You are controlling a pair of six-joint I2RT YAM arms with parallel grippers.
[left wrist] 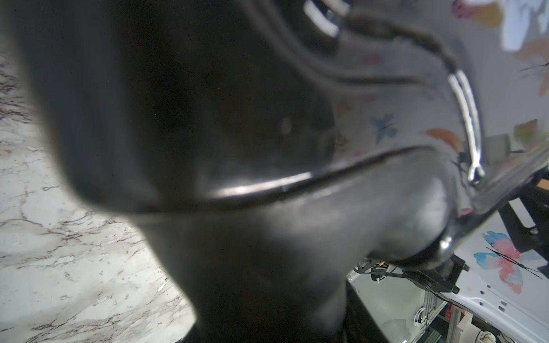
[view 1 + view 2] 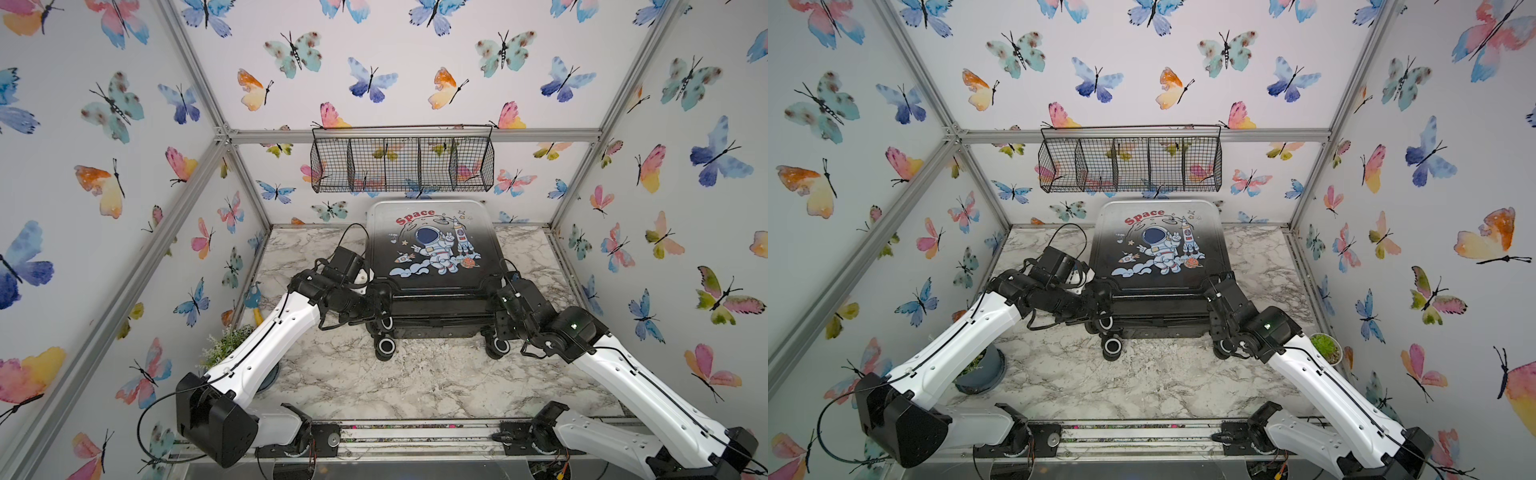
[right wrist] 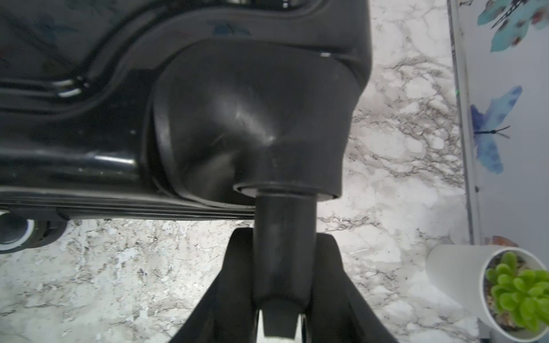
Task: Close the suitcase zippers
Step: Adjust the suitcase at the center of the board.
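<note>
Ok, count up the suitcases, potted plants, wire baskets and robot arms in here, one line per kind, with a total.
suitcase: 1
potted plants: 2, one in a dark pot, one in a white pot
wire basket: 1
robot arms: 2, left arm, right arm
Total: 6

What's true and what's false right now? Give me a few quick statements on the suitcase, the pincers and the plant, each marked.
1. The suitcase lies flat on the table, astronaut print up. True.
2. Its wheels are at the far end. False: they are at the near end, toward the camera.
3. The right pincer is closed around a wheel stem at the case's near right corner. True.
4. The left pincer hangs high above the case. False: it is low, at the near left corner.
5. The potted plant stands on the suitcase. False: it stands on the table, off to the case's right.
</note>
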